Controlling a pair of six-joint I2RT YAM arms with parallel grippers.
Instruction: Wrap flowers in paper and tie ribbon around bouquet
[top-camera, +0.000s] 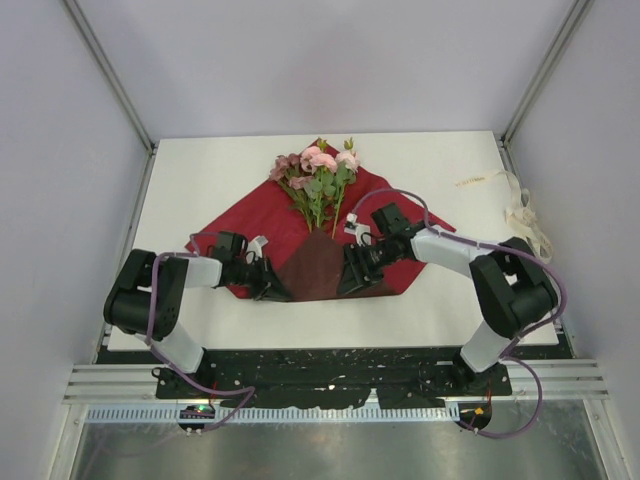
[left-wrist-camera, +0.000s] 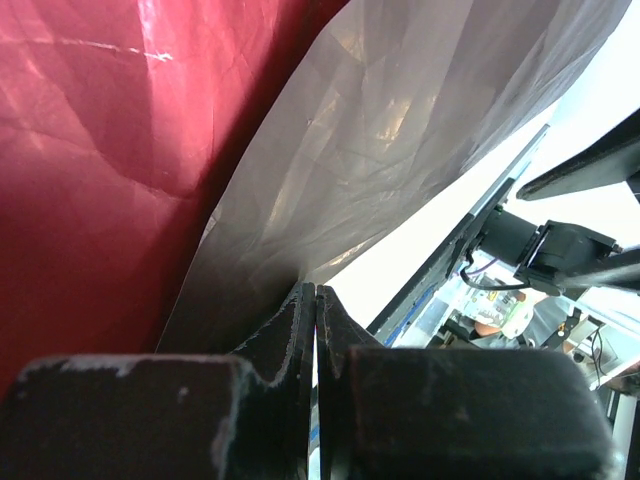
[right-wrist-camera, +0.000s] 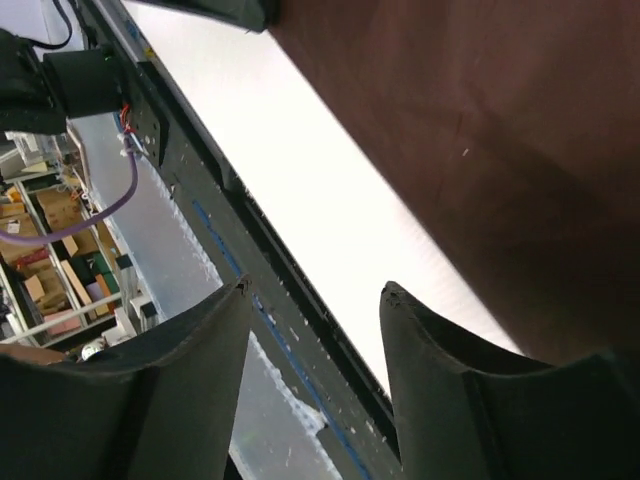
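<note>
Rates the paper (top-camera: 250, 215) thin, limp and crease-prone, best pinched at an edge: left claw (left-wrist-camera: 315, 292) clamped shut on its near edge, right claw (right-wrist-camera: 315, 288) parted and empty alongside.

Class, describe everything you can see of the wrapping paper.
The paper is a large dark red sheet, slightly glossy and creased, lying cornerwise on the white table. Its near corner is folded over, showing a duller brown underside. The flowers lie on its far half. The left gripper pinches its near edge; the right gripper stands open beside the fold.
</note>
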